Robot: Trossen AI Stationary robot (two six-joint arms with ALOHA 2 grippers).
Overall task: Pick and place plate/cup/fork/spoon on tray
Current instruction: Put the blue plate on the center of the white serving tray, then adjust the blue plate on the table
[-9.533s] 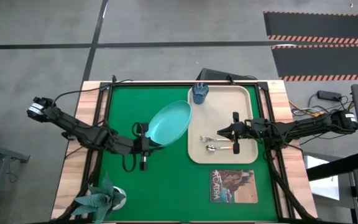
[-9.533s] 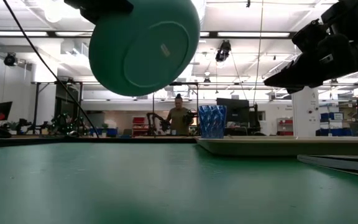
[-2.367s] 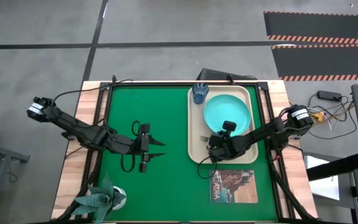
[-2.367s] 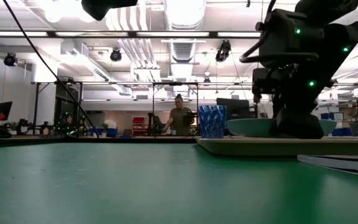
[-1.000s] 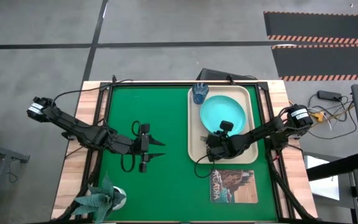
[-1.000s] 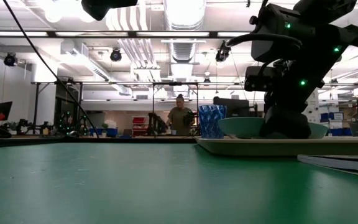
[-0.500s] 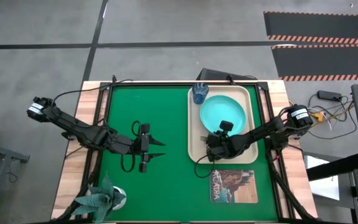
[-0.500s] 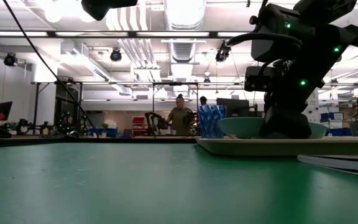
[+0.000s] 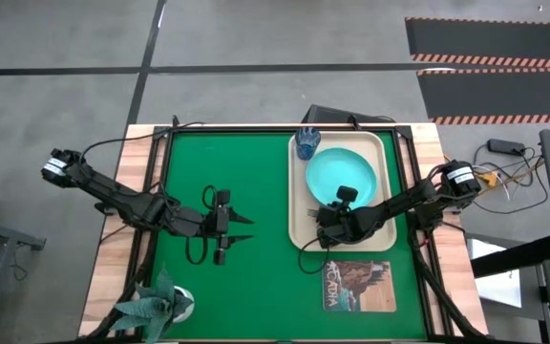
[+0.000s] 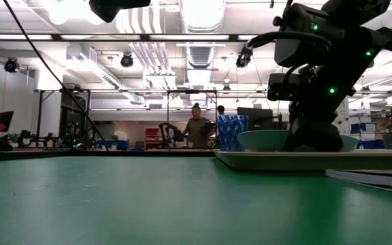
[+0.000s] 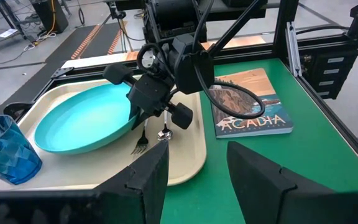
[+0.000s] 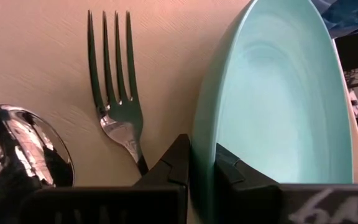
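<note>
The right hand sits low over the near part of the tray, its fingers pinched on the rim of the plate; the wrist view shows one finger outside the rim and one inside it. The plate lies on the tray, filling most of its far half. Just beside the gripped rim lie the fork and the spoon, side by side on the bare tray floor, heads pointing away from the hand; their handles are hidden under the hand. In the left wrist view the fork and spoon heads peek out below the right arm, next to the plate. The cup stands upright at the tray's far left corner, close to the plate's edge; whether they touch cannot be told.

Beyond the tray's near edge a picture card lies flat on the green tabletop.

The left hand hovers well apart, over the open middle-left of the tabletop, fingers spread and holding nothing. A small plant stands at the near left corner. In the low view a person stands far back in the room.
</note>
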